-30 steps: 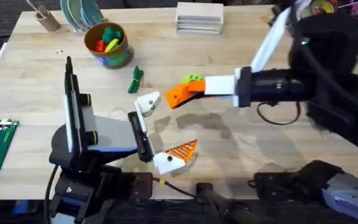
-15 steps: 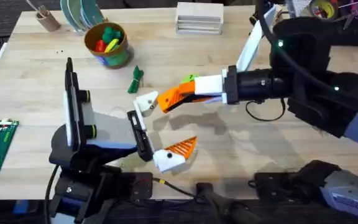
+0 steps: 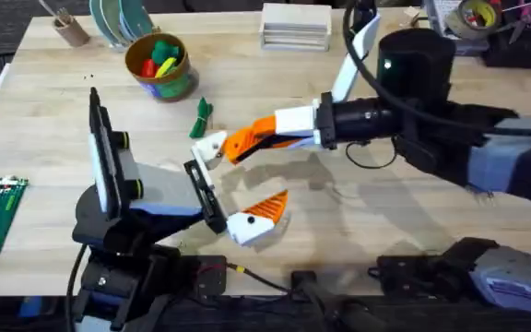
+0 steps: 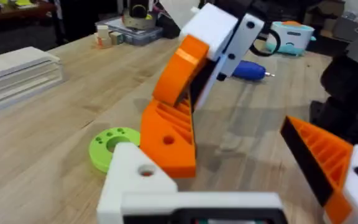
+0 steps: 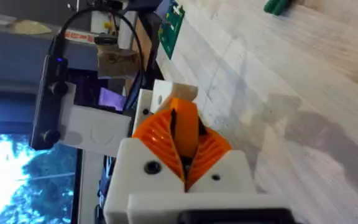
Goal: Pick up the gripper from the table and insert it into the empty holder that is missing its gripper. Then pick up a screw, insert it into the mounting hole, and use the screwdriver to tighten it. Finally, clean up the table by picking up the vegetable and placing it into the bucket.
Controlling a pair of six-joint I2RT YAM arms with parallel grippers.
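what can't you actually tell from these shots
- Whether the orange gripper tip is seated on the holder: in the overhead view the right gripper covers the joint, and in the left wrist view the tip overlaps the holder.
- Screws: too small to pick out on the table in the overhead view.
- The vegetable: cut off by the edge of the right wrist view.
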